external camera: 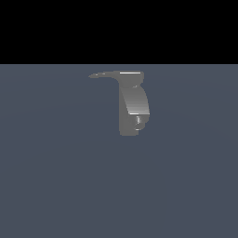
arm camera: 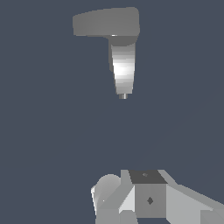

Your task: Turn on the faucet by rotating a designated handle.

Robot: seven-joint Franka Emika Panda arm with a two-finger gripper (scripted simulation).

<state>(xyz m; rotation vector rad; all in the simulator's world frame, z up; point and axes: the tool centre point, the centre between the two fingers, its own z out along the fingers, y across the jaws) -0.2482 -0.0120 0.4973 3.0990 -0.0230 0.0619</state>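
Nearest the wrist camera sits the pale, blocky body of the robot's own hardware (arm camera: 148, 199), filling the close edge of that view; no fingertips show there, so I cannot tell whether the tool is released or clenched, and it holds nothing that can be seen. In the exterior view the arm does not appear at all.

Going left to right across the exterior view: the bare blue-grey counter (external camera: 46, 176) comes first, then the thin tip of the handle (external camera: 104, 74), then the faucet (external camera: 134, 109) standing a little right of centre and toward the far part of the surface. Its body is upright, with the shiny curved front and small outlet hole facing the near side. The handle lies flat along the top, its long axis running level from side to side, tapering to a point toward the exterior view's left.

By my reading, this is the approach step: in the wrist view the faucet is well apart from the hardware, with open surface between them, and nothing touches the lever. The next move likely calls for closing that gap, getting beside the thin outer end of the handle rather than the thick body, then pushing sideways so it swings about the upright axis
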